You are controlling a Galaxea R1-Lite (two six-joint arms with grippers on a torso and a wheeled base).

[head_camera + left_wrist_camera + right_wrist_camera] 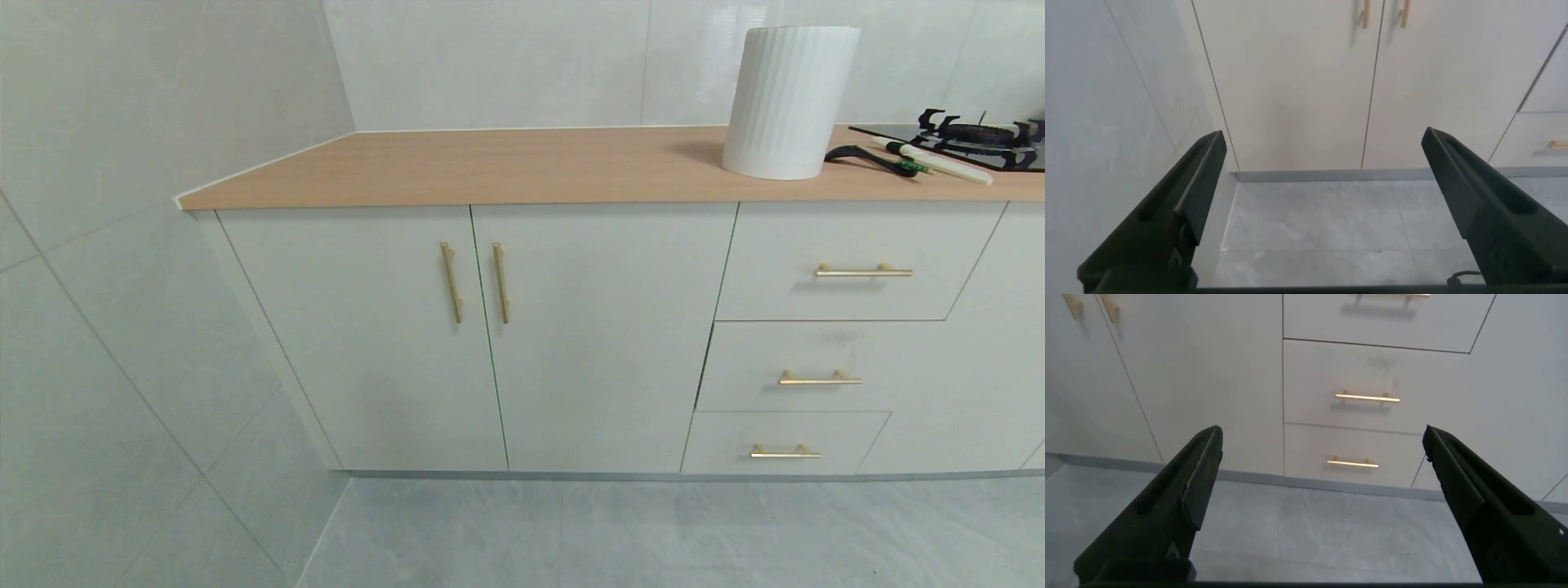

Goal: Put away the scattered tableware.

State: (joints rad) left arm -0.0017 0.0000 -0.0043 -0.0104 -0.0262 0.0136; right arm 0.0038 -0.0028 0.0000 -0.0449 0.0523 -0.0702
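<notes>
Wooden countertop, head view: white ribbed cylindrical holder stands beside a slim white-and-green utensil and a black curved utensil, both lying flat. Left wrist view: left gripper spread wide, empty. Right wrist view: right gripper likewise.

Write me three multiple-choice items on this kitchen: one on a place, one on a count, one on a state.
1. The white ribbed container stands on: A) the floor B) the countertop C) a shelf
2. Drawers with gold handles: A) two B) five C) three
3. The two cabinet doors are: A) shut B) ajar C) wide open
Answers: 1 B, its base rests on the wood top; 2 C, three stacked fronts each carry a bar; 3 A, both lie flush.
</notes>
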